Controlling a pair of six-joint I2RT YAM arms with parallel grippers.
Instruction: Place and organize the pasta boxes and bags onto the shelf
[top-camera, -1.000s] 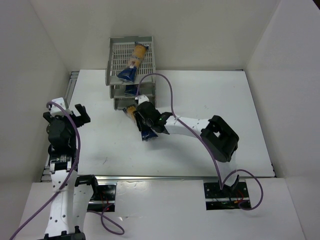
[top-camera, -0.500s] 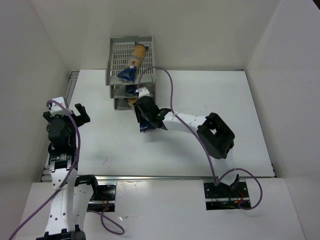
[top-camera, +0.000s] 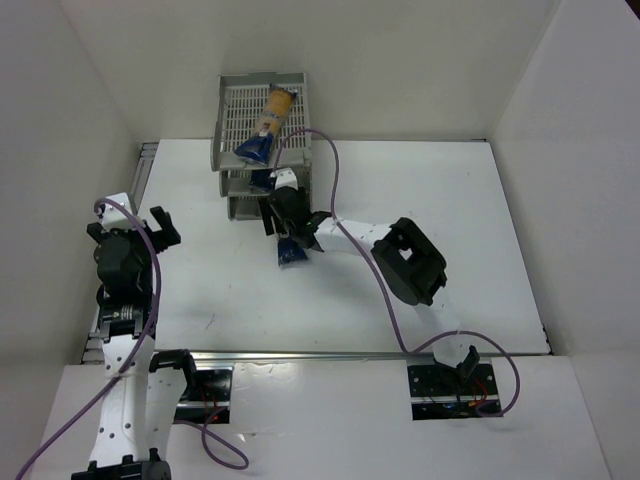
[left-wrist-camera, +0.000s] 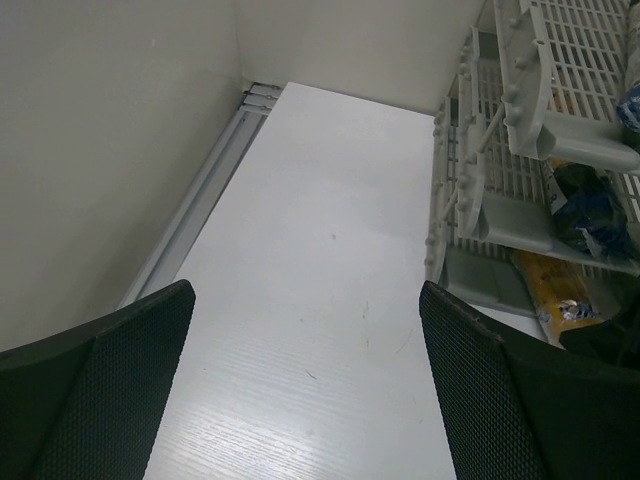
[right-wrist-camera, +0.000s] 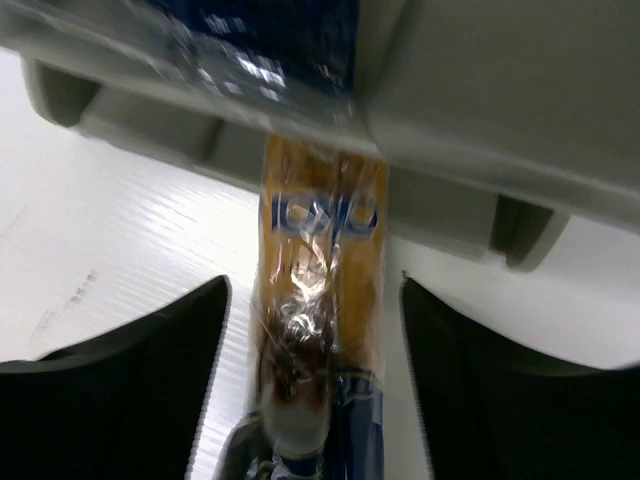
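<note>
The grey three-tier shelf stands at the back of the table. One pasta bag lies on its top tray. A second bag shows its blue end at the middle tray. The third bag lies on the table with its front end in the bottom tray and its blue tail sticking out. My right gripper sits over this bag at the shelf's front. In the right wrist view the bag lies between my spread fingers, with a gap on each side. My left gripper is open and empty at the left.
In the left wrist view the shelf stands to the right, with the yellow bag in its bottom tray. White walls enclose the table on three sides. A rail runs along the left edge.
My right gripper has moved straight back toward the shelf, along the bag. The bag has slid further into the bottom tray. The left arm has not moved.
</note>
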